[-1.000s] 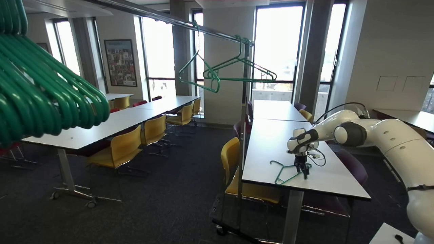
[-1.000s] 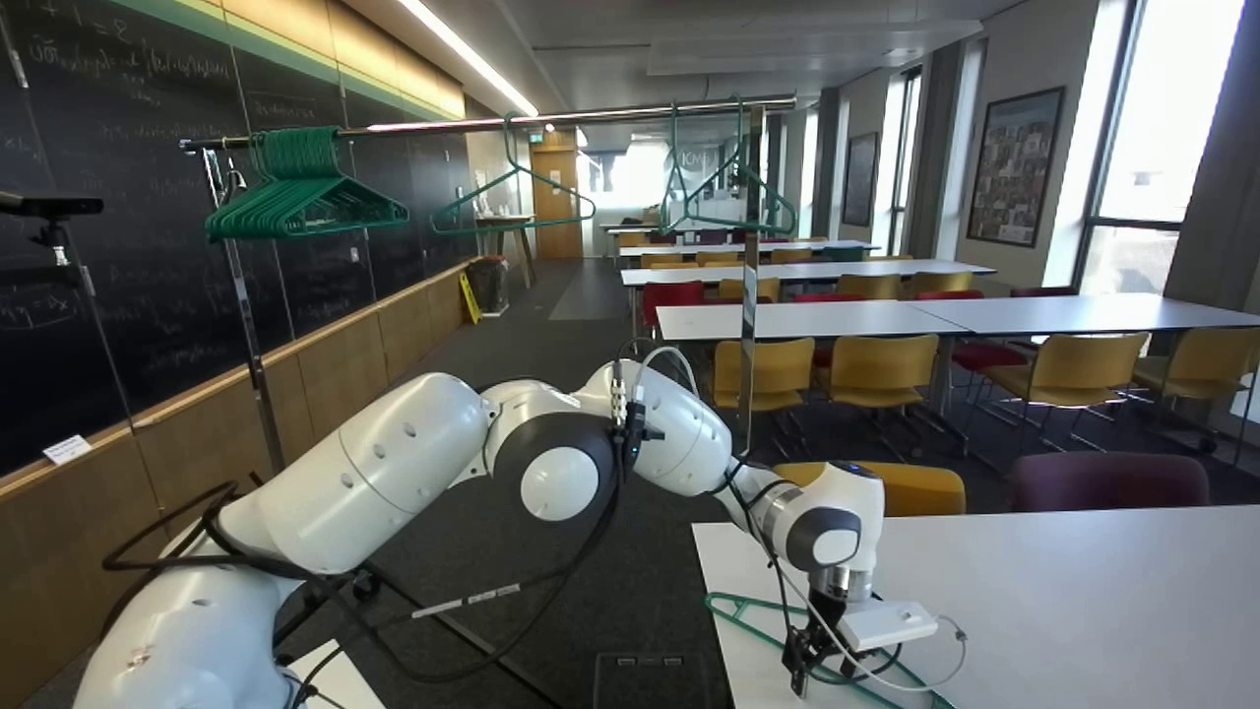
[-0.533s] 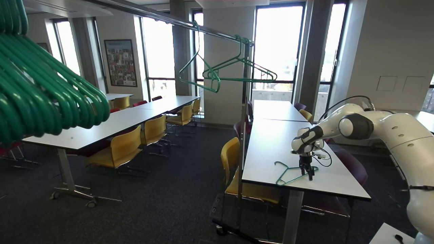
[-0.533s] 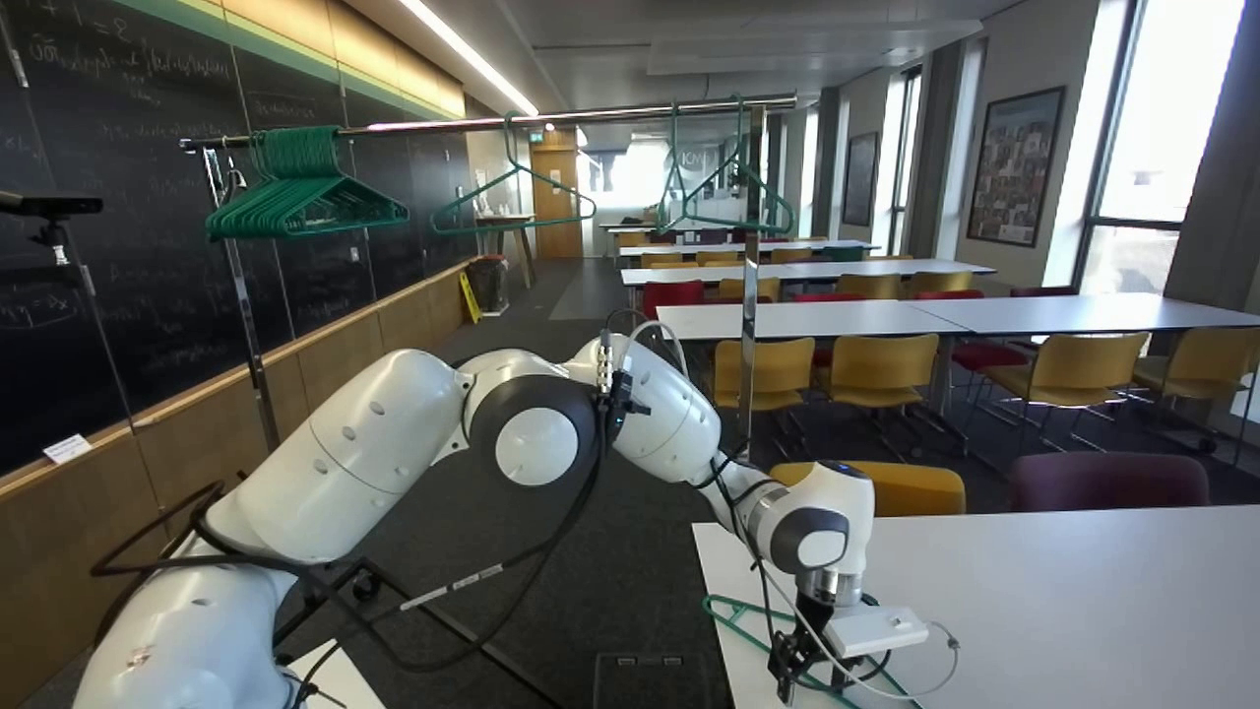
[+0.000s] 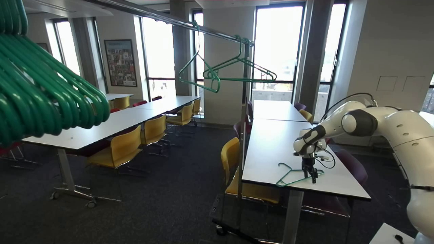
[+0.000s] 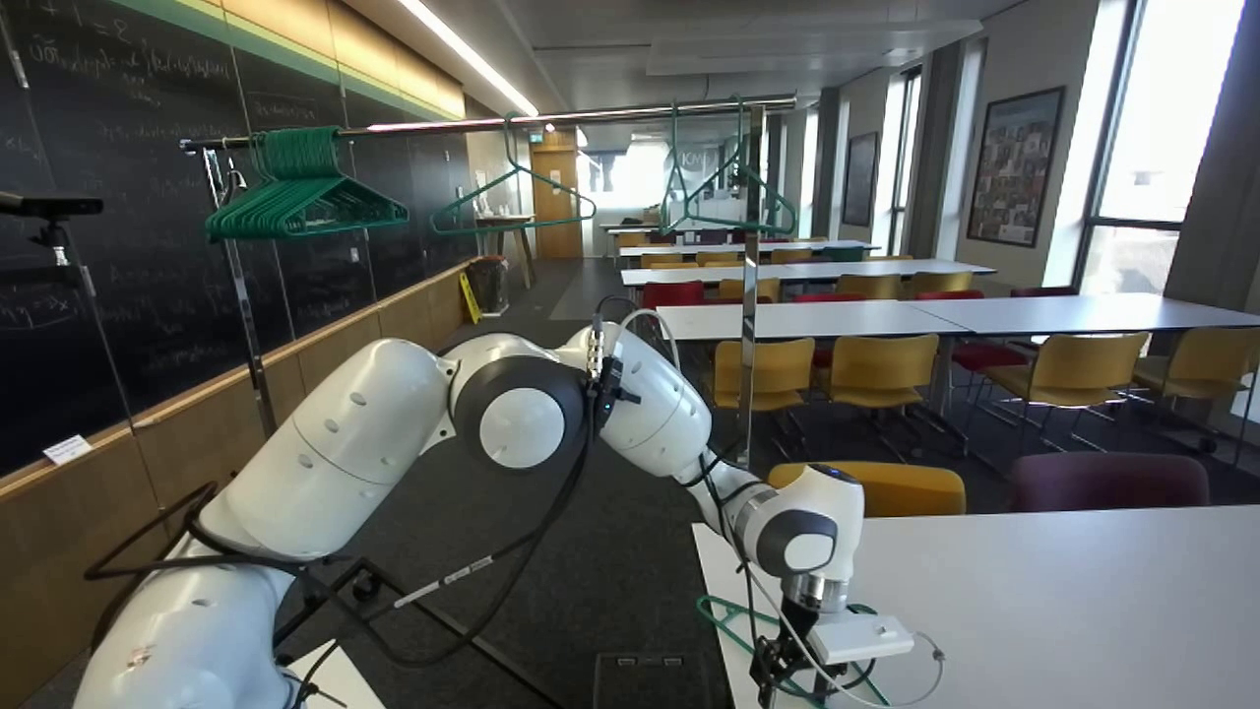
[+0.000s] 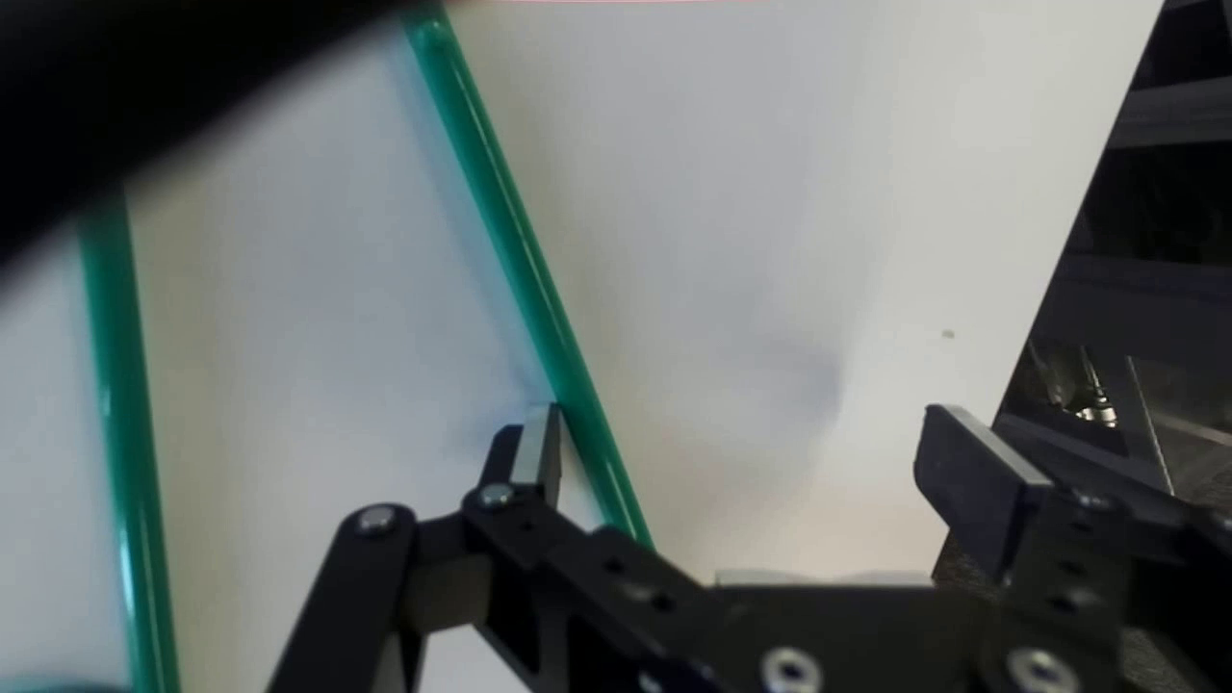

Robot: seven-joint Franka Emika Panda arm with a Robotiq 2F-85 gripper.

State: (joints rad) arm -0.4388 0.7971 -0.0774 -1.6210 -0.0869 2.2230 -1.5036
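A green plastic hanger (image 5: 284, 176) lies flat on the white table (image 5: 271, 139), near its front edge. My gripper (image 5: 310, 178) points down over the hanger's right part in both exterior views. Seen from the wrist, the gripper (image 7: 743, 416) stands wide open. A straight green hanger bar (image 7: 525, 258) runs between the jaws, close along the left finger (image 7: 539, 448), whose tip appears to touch it. The right finger (image 7: 977, 462) stands well apart, near the table edge. Another green bar of the hanger lies farther left. Behind the gripper, part of the hanger is hidden in an exterior view.
A metal clothes rail (image 6: 423, 125) carries a bunch of green hangers (image 6: 305, 212) and several single ones. Its upright post (image 5: 242, 135) stands beside the table. A yellow chair (image 6: 886, 487) and a purple chair (image 6: 1110, 483) stand against the table. Cables hang along the arm.
The arm has shifted with its jaws staying open. The hanger has slid along the table in the same direction: rightward in an exterior view, leftward in the opposite-facing one, turning slightly.
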